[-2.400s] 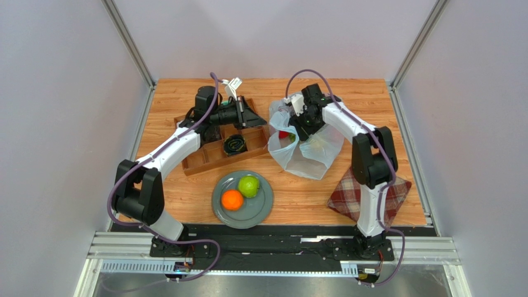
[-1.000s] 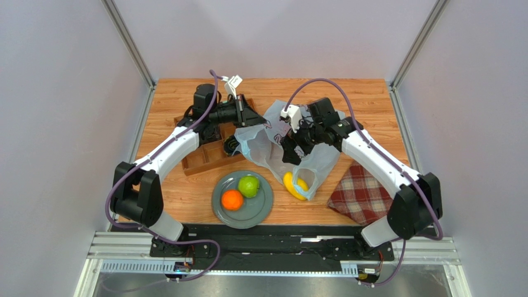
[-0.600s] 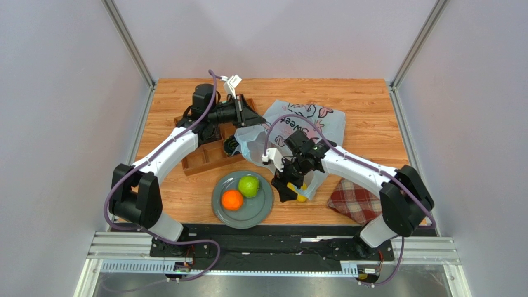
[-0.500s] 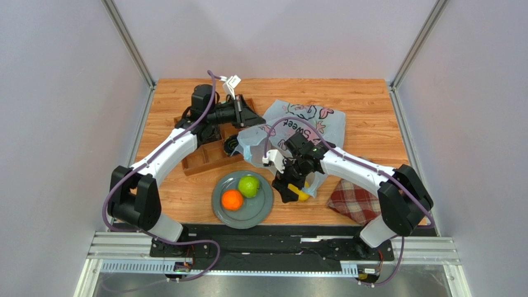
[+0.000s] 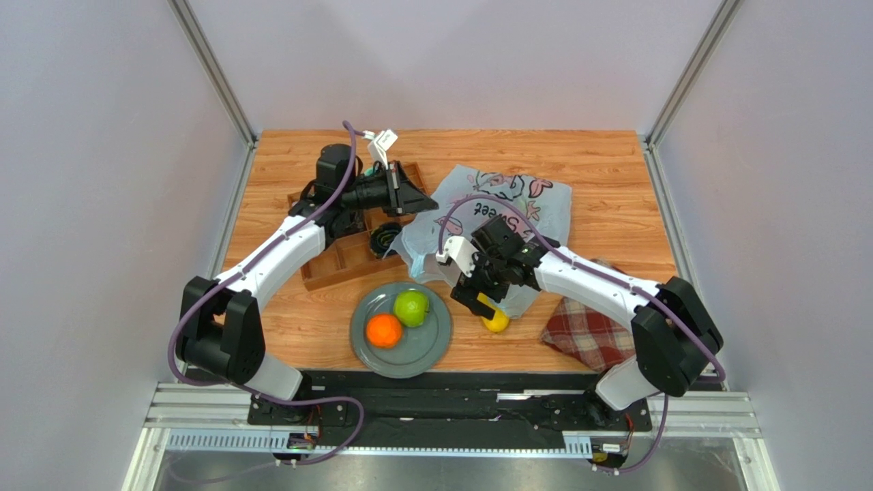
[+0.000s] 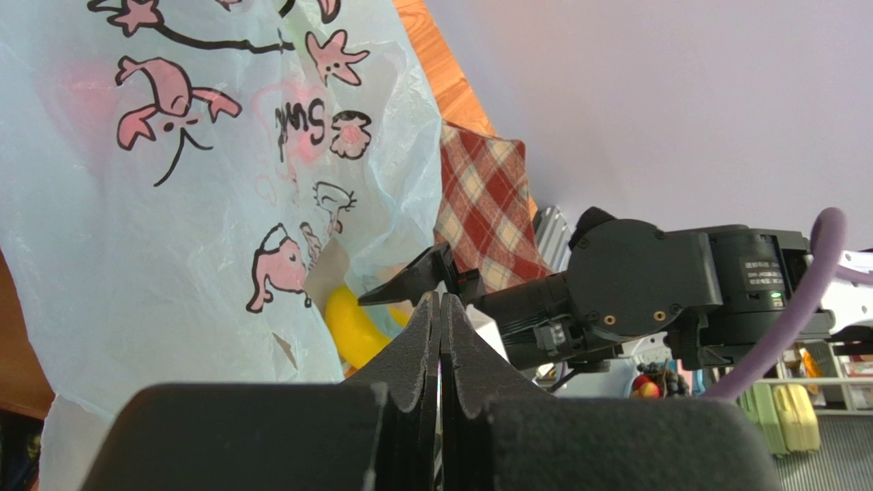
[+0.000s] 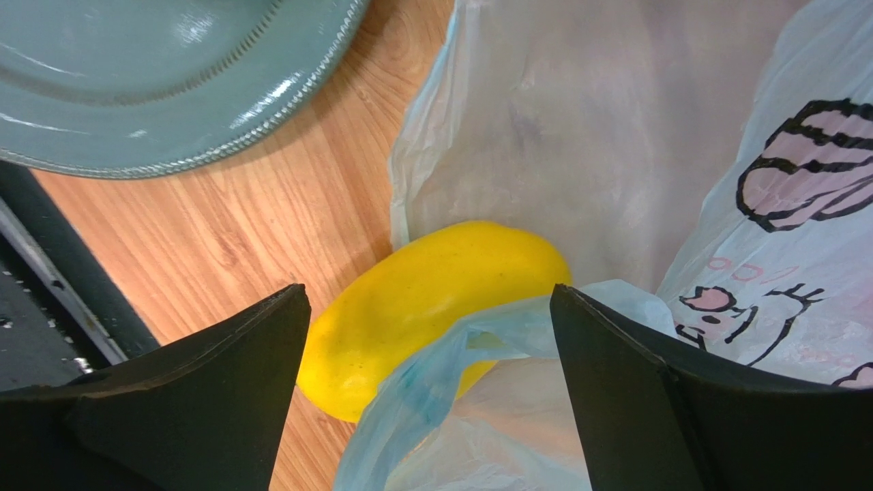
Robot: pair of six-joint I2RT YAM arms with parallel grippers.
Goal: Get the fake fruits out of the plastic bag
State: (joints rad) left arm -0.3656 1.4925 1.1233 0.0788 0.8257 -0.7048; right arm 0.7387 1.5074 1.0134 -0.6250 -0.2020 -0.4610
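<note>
The pale-blue printed plastic bag lies on its side, its mouth toward the plate. My left gripper is shut and empty above the bag's left edge; in the left wrist view the closed fingertips sit beside the bag. A yellow mango lies on the table at the bag's mouth, half under a flap of plastic. My right gripper hovers open just above the mango, one finger on each side, apart from it. An orange and a green apple rest on the grey plate.
A wooden compartment tray stands under the left arm at the back left. A red plaid cloth lies right of the bag, partly under the right arm. The plate's rim is close to the mango's left.
The bag still lies on its side. My right gripper came out of it and down to its mouth, and the mango now lies exposed on the table. The left gripper has stayed shut and empty.
</note>
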